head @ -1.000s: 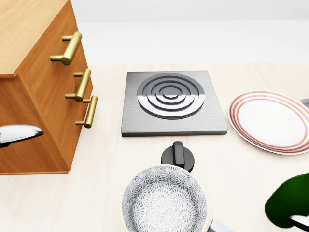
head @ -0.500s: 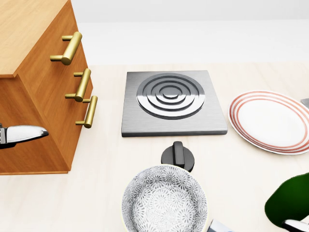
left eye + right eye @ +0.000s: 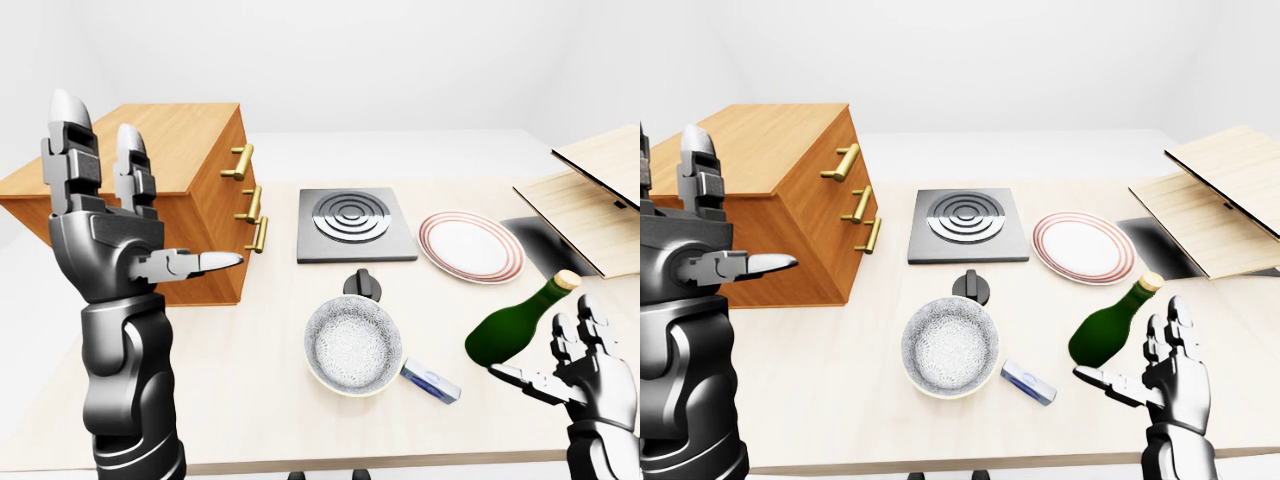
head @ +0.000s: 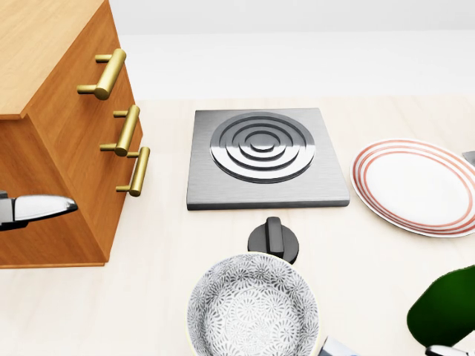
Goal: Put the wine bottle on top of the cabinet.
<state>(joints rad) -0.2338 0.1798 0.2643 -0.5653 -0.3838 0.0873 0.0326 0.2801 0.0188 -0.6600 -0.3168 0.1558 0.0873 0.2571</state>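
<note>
The dark green glass wine bottle (image 3: 1110,322) lies tilted on the pale table (image 3: 840,360), just beside the right hand (image 3: 1170,375), whose fingers are spread apart.

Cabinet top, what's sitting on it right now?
Nothing shows on the cabinet top. The raised left hand covers part of it in the left-eye view. The bottle lies on the table by the right hand.

Bright, even, sharp renders with soft faint shadows and no blur.
</note>
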